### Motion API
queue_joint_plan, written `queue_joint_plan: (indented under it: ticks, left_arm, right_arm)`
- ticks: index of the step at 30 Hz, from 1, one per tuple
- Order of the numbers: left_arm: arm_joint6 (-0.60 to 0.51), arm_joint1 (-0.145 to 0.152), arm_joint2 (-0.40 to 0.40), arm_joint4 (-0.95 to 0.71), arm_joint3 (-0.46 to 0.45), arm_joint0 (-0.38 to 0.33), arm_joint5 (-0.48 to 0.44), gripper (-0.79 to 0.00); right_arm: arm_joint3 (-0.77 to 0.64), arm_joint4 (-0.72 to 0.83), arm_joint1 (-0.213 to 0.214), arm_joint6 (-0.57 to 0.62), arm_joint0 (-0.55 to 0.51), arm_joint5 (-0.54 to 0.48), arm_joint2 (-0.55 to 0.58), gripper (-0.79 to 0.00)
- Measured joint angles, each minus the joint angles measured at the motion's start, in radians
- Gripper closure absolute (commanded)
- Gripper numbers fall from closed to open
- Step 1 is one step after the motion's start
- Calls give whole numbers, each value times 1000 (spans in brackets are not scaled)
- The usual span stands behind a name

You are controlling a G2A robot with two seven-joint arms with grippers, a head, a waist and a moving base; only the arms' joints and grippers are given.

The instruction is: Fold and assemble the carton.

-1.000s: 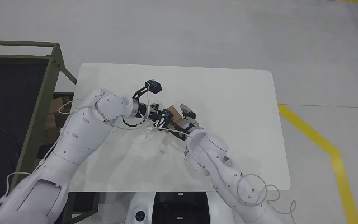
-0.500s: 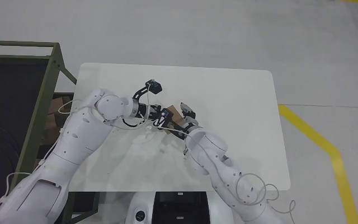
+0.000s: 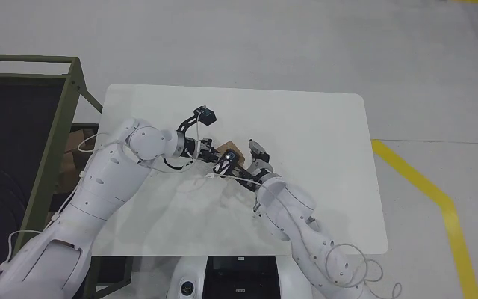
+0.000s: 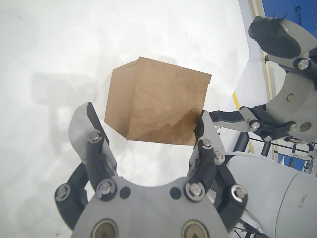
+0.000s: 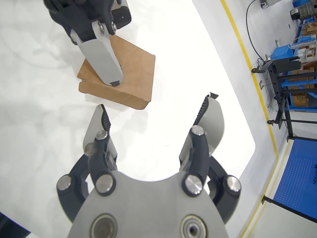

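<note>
L claw over carton, R claw beside (both spread wide).

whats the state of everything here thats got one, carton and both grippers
carton: partly folded, not yet a finished box, lying on the table
left gripper: open, one fingertip hanging above the carton's top face
right gripper: open, empty, close beside the carton

White table, small brown carton near its middle (partly covered by the arms), left gripper over it, right gripper just beside, toward the right edge.
</note>
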Motion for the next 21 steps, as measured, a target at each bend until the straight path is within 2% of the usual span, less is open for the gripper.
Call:
queue_joint_plan:
  ticks: [6,13,21]
  left_arm:
    - [3,0,1,4,-1,0,1,-616]
    - [3,0,0,4,0,1,-1,-622]
    - [4,1,-1,2,1,2,-4,-674]
  right_arm:
    - [50,8,-10,20,38,8,-24,-634]
    - [87,11,-22,43,74,34,-50,-625]
    - [96,5,-30,47,84,60,-62,-603]
